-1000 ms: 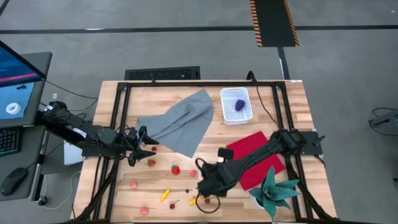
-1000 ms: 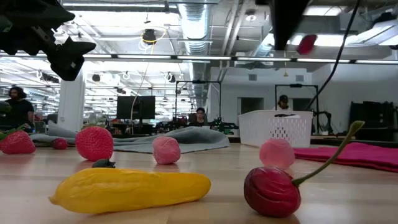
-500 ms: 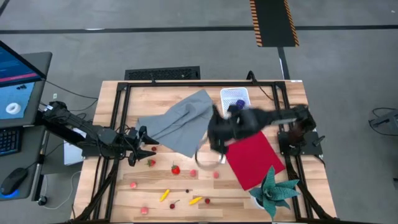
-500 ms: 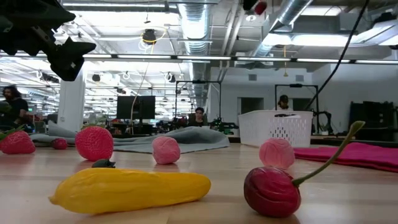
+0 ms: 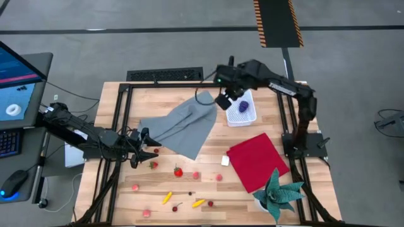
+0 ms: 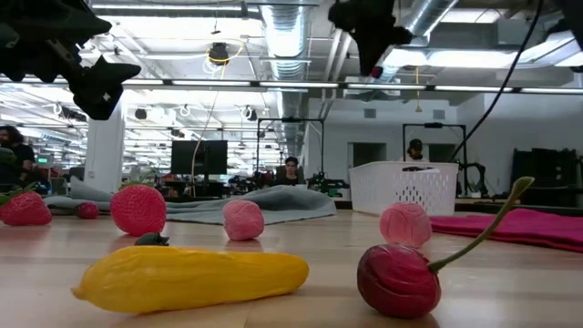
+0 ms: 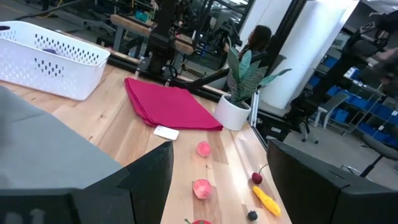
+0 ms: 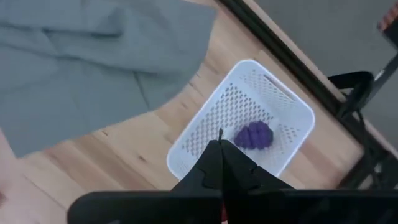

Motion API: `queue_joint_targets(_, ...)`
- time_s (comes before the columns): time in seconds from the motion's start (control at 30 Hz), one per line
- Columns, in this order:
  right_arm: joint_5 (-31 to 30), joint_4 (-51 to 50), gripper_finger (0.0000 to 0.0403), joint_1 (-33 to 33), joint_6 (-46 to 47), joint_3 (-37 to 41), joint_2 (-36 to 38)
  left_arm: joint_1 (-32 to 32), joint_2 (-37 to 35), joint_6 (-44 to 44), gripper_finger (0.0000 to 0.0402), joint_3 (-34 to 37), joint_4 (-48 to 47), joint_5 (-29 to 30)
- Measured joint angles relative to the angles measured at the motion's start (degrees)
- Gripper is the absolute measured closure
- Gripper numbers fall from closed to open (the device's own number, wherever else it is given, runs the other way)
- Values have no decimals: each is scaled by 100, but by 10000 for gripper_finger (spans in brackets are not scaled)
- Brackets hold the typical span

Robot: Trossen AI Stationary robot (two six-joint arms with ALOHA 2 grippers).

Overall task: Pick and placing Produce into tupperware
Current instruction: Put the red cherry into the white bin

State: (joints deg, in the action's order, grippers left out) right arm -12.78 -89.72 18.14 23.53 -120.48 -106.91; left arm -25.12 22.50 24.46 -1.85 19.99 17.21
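Tabletop, right gripper (image 5: 225,101) swung over tupperware (image 5: 250,117)

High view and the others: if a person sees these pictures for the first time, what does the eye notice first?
Probably the right gripper, shut and raised above the white tub at the table's far side; a purple grape bunch already lies inside. Next, the bright red cloth near the right front, with small fruits such as a yellow piece and a cherry scattered along the front. The left gripper waits open beside the grey cloth.
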Motion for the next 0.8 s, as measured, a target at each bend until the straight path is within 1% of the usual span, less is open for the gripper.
queue_joint_targets(0.1, 282, -53, 389, 370, -4, 13, -237, 0, 2, 26, 152, 19, 22, 17)
queue_joint_targets(0.23, 697, -28, 393, 696, 46, 6, -629, -2, 47, 211, 152, 24, -115, 261)
queue_joint_targets(0.33, 919, -28, 390, 779, 109, 0, -953, -2, 122, 339, 152, 24, -216, 460)
queue_joint_targets(0.43, 981, -28, 386, 853, 140, 4, -1297, -2, 193, 405, 152, 24, -269, 565)
queue_joint_targets(0.6, 992, -28, 393, 920, 222, 4, -1744, -2, 227, 473, 152, 24, -266, 695)
queue_joint_targets(0.73, 984, -30, 393, 1013, 552, 4, -2037, -2, 226, 475, 152, 24, -257, 706)
queue_joint_targets(0.8, 980, -30, 389, 1103, 922, 4, -2148, -2, 227, 479, 152, 24, -256, 706)
